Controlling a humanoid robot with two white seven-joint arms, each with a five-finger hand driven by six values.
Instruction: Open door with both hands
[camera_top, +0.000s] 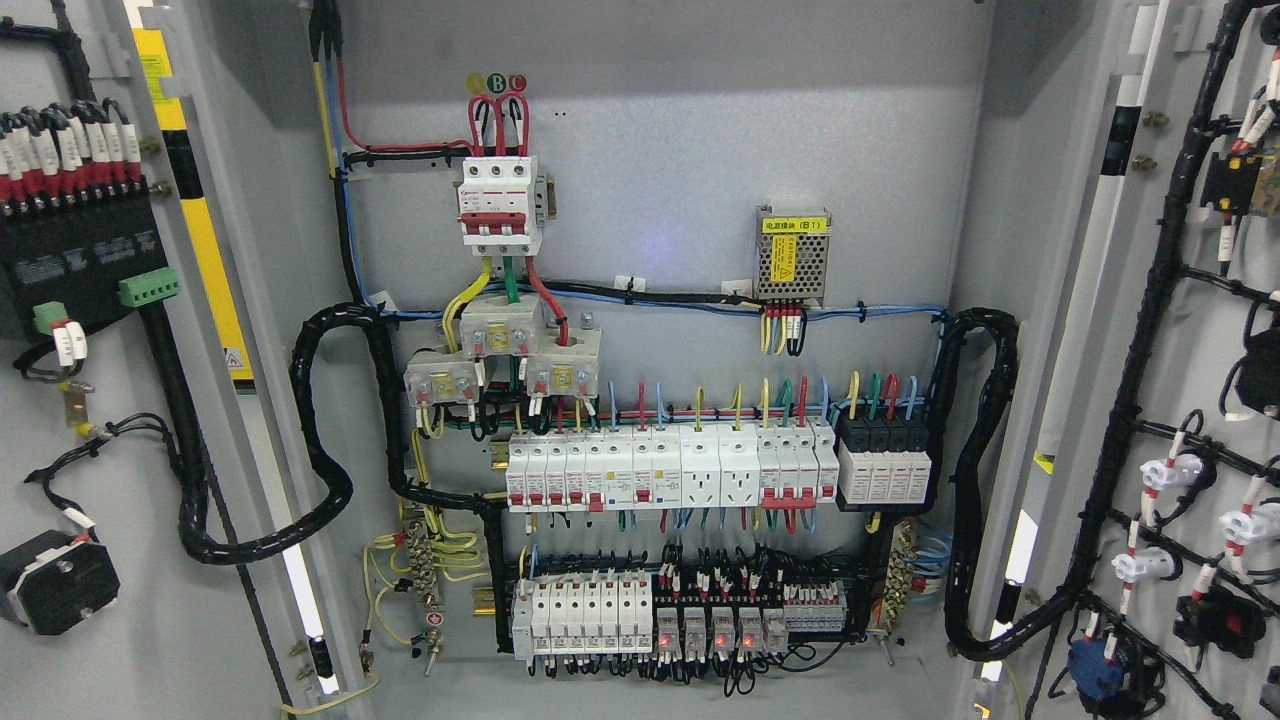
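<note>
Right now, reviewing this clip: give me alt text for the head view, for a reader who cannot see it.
An electrical cabinet stands fully open, its left door and right door swung wide, with no robot hand in view. The back panel carries a red-and-white main breaker, a small power supply and two rows of breakers wired in many colours.

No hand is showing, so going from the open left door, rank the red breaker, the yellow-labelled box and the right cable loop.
From the left door:
1. Red breaker, upper left.
2. Yellow-labelled box, upper right.
3. Right cable loop, far right.
</note>
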